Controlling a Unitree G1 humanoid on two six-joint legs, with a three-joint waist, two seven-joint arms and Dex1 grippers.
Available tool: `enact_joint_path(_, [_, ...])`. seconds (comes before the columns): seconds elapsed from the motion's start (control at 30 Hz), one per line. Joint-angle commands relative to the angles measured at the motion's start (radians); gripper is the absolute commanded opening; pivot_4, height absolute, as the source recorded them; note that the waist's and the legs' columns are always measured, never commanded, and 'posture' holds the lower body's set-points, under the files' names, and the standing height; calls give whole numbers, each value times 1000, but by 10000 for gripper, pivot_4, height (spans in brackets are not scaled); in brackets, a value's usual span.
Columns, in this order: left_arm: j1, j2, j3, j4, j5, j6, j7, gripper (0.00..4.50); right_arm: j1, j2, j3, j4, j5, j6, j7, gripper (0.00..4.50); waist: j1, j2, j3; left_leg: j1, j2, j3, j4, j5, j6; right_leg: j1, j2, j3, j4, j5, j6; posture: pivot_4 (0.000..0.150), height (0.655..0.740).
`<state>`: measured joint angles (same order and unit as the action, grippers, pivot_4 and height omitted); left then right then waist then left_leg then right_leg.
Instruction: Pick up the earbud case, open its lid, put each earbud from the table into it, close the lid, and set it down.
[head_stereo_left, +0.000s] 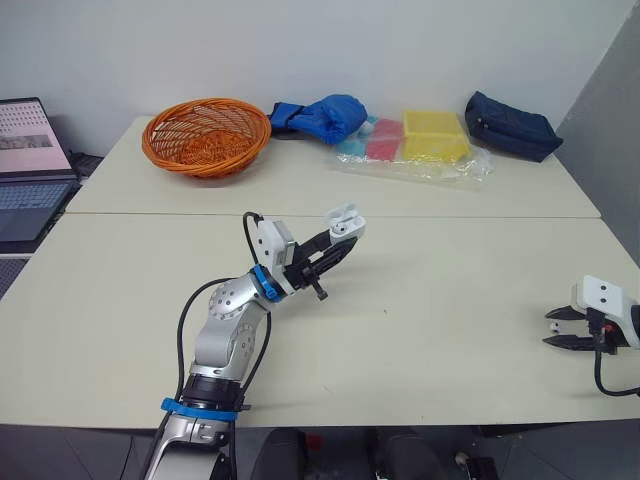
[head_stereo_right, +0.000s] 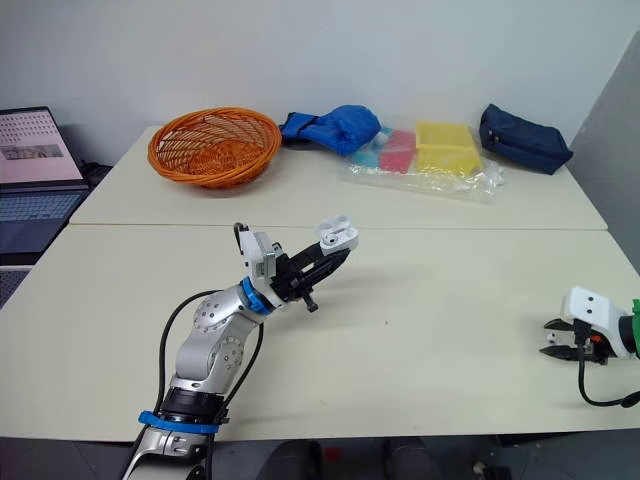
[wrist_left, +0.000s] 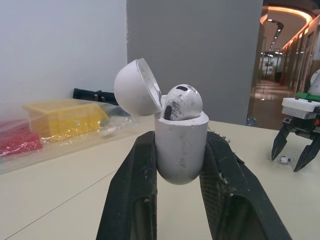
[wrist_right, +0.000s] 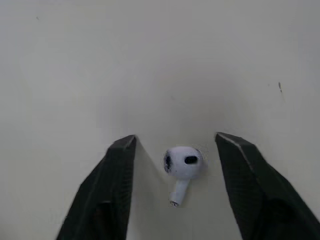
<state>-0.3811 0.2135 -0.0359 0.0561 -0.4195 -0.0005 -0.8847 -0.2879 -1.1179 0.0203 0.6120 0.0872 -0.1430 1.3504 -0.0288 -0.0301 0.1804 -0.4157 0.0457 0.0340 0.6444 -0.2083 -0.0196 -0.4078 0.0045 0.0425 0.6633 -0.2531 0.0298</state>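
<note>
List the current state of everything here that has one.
White plastic earbud case: lid open, held aloft.
White earbud in case: seated.
Second white earbud: lying loose, ungripped.
Left gripper: shut on case.
Right gripper: open, straddling second earbud.
Grey laptop: open, screen lit.

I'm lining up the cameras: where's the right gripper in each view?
Left eye view: black-fingered right gripper, far right.
Right eye view: gripper, lower right.
Left wrist view: gripper, beyond the white earbud case.
Right wrist view: gripper, foreground, open.
Shared landmark: small white earbud between its fingers.
</note>
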Motion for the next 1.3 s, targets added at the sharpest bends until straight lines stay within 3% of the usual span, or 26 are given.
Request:
enact_joint_path(0.03, [-14, -4, 0, -36, -11, -7, 2, 7683, 19, -44, 0, -14, -42, 36, -9, 27340, 0, 0, 0, 0, 0, 0, 0, 0, 0, 0, 0, 0, 0, 0, 0, 1500, 7400])
enact_joint_path(0.67, [14, -19, -4, -49, -4, -18, 22, 7683, -86, -51, 78, -283, -129, 525, -15, 27340, 0, 1, 0, 0, 0, 0, 0, 0, 0, 0, -1, 0, 0, 0, 0, 1500, 7400])
enact_joint_path(1.3, [21, -14, -7, -59, -5, -11, 28, 7683, -52, -53, 102, -360, -141, 635, -26, 27340, 0, 1, 0, 0, -1, 0, 0, 0, 0, 0, -1, 0, 0, 0, 0, 1500, 7400])
